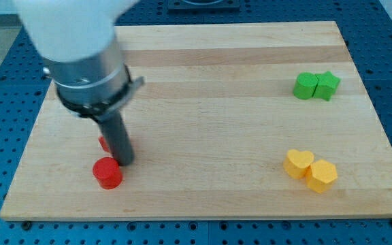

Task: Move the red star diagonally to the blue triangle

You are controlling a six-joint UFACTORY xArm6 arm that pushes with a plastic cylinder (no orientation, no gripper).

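My tip [125,162] rests on the board at the view's lower left. A red block [105,143], mostly hidden behind the rod, sits just to the tip's left; its shape cannot be made out. A red cylinder [107,173] lies just below and left of the tip, nearly touching it. No blue triangle shows in this view; the arm's body may hide it.
Two green blocks [305,86] [327,85] touch each other at the view's upper right. A yellow heart [298,164] and a yellow hexagon [322,175] touch at the lower right. The wooden board [209,116] is edged by a blue perforated table.
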